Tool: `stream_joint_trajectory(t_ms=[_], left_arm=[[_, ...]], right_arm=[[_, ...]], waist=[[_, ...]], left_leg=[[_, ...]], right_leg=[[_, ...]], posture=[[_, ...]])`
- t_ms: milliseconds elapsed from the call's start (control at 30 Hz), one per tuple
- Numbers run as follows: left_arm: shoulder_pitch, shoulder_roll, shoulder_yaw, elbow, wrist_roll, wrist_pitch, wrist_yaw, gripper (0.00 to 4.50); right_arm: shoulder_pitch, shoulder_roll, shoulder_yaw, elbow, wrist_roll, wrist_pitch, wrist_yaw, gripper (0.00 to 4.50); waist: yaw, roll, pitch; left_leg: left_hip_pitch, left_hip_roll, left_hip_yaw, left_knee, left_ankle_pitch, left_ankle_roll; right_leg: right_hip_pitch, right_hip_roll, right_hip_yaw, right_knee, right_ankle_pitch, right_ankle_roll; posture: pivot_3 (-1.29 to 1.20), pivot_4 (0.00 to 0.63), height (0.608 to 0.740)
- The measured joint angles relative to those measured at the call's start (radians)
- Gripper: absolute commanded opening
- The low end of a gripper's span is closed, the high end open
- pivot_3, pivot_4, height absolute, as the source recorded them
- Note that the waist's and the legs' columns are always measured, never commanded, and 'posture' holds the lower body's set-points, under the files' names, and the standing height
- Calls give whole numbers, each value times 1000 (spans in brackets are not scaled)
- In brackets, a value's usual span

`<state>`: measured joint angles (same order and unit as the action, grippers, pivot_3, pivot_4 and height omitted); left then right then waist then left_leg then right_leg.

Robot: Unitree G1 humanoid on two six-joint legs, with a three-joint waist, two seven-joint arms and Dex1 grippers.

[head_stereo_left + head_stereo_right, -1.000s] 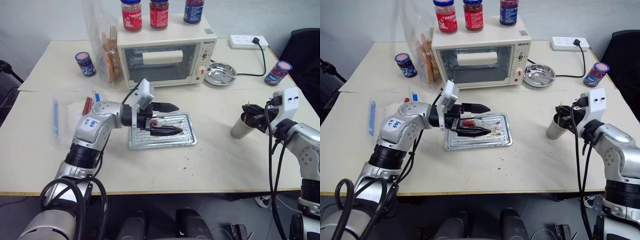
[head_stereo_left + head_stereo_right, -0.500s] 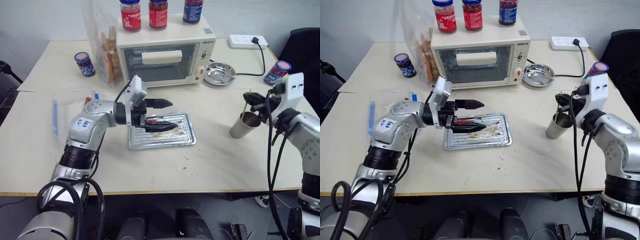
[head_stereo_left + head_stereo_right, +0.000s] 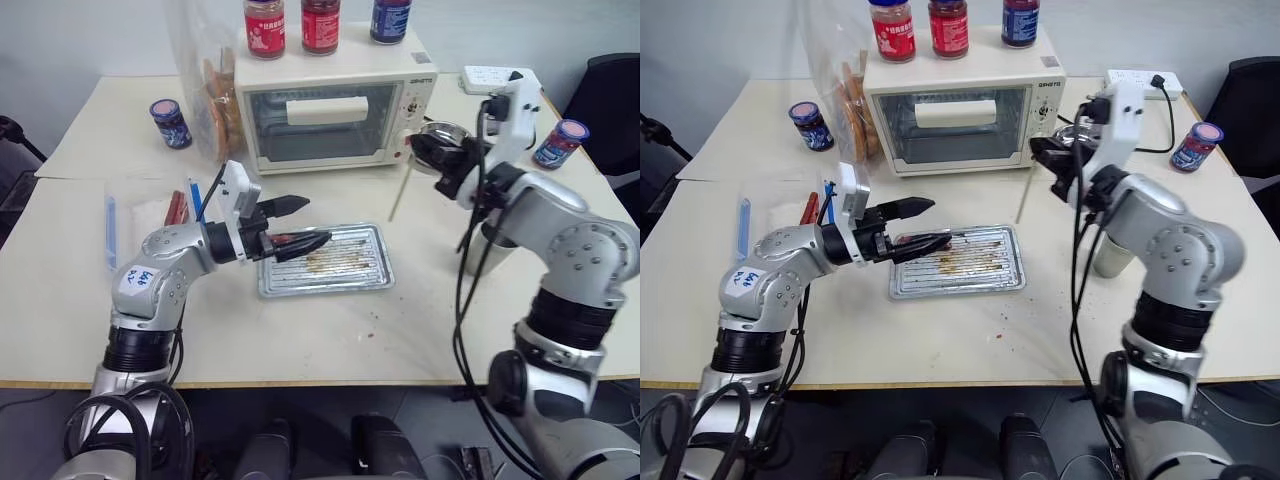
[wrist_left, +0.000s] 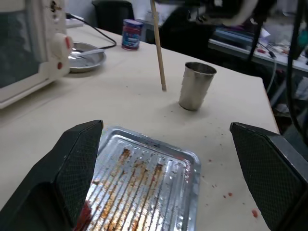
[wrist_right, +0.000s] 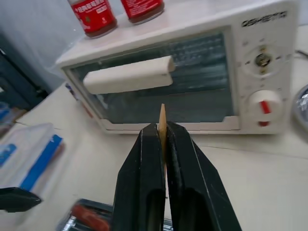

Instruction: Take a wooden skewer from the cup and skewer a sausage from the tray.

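My right gripper [image 3: 428, 152] is shut on the wooden skewer [image 3: 1024, 195], a thin pale stick hanging blunt end down above the table between the toaster oven and the tray [image 3: 350, 272]. In the right wrist view the skewer [image 5: 162, 114] pokes out between the closed fingers. The grey metal cup [image 4: 196, 85] stands to the right of the tray, partly behind my right arm. My left gripper [image 3: 318, 220] is open and level over the tray's left end. A reddish sausage [image 4: 84, 214] lies on the tray by its lower finger.
A cream toaster oven [image 3: 335, 105] with three jars on top stands behind the tray. Beside it are a steel bowl [image 3: 445, 135], a blue-labelled jar [image 3: 557, 143] and a power strip [image 3: 488, 78]. A clear bag [image 3: 205, 90] and a clear plastic box with blue clips [image 3: 110, 235] lie left.
My right gripper has risen from the cup with the skewer and swung left toward the oven and tray. The left gripper has drawn back a little to the left, still open.
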<state>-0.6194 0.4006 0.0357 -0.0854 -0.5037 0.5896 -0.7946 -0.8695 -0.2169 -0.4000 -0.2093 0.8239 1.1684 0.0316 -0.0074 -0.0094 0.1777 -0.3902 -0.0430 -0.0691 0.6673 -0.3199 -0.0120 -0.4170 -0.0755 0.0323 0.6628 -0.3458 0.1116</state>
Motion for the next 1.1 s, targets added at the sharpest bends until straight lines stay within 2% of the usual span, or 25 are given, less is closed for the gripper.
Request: stream_joint_trajectory(t_ms=[67, 233, 533, 633, 833, 1100], left_arm=[[-3, -49, -11, 6, 33, -55, 45, 4500], [-4, -141, -16, 42, 84, -143, 150, 4500], [-6, -231, -32, 63, 97, -188, 234, 4500], [-14, -249, -27, 65, 98, -202, 260, 3959], [-23, -269, -19, 67, 97, -224, 270, 2582], [-43, -284, -31, 120, 108, -243, 269, 2582]], right_arm=[[-21, 75, -39, 22, 47, 23, -70, 42], [-63, 168, -154, 75, 170, 52, -242, 42], [-127, 211, -253, 185, 335, -35, -451, 42], [-131, 210, -261, 221, 384, -77, -502, 0], [-131, 199, -253, 248, 462, -123, -553, 0], [-130, 189, -209, 250, 569, -174, -599, 0]], waist=[[0, 0, 0], [-7, 0, 0], [-36, 1, 0], [-44, 1, 0], [-49, 1, 0], [-48, 1, 0]], left_leg=[[0, 0, 0, 0, 0, 0], [0, 0, 0, 0, 0, 0], [0, 0, 0, -3, 2, -1], [0, 0, 0, -3, 2, -1], [0, 0, 1, -3, 2, -1], [0, 0, 1, -3, 2, -1]], right_leg=[[0, 0, -1, 0, 0, 0], [-1, 0, -1, 1, 0, 0], [-1, 1, 0, 2, 0, 0], [-1, 1, 0, 2, 0, 0], [-1, 1, 0, 2, 0, 0], [-1, 1, 0, 2, 0, 0]], posture=[[0, 150, 740], [0, 150, 740], [0, 150, 740], [0, 150, 740], [0, 150, 740], [0, 150, 740]])
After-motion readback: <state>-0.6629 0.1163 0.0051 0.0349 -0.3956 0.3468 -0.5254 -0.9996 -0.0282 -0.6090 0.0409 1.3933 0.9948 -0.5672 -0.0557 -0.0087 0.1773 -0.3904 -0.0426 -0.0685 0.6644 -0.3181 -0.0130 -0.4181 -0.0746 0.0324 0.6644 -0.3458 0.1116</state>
